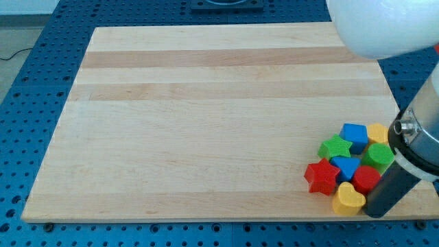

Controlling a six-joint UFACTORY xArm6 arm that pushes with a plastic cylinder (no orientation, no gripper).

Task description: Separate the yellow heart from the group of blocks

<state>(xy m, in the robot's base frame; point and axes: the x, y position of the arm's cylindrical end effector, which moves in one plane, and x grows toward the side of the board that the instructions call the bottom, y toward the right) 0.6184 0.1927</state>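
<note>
Small yellow plastic heart block point(348, 199), lower right of frame: light, hard, slides easily. My tip point(374, 213) just right of it; no gripper, nothing held. Push right side.

Pale wooden board point(206, 116), smooth, matt, grain running in long bands. The yellow heart point(348, 199) and red star point(321, 177) look like smooth plastic with a soft sheen. My rod point(391, 192) shows dark and matt under a shiny metal collar point(411, 137).

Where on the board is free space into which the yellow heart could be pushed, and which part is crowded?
The wooden board is bare from the view's left edge up to the red star, and above the blue block. The lower right corner is crowded: the yellow heart touches the red block, with my tip at its right.
</note>
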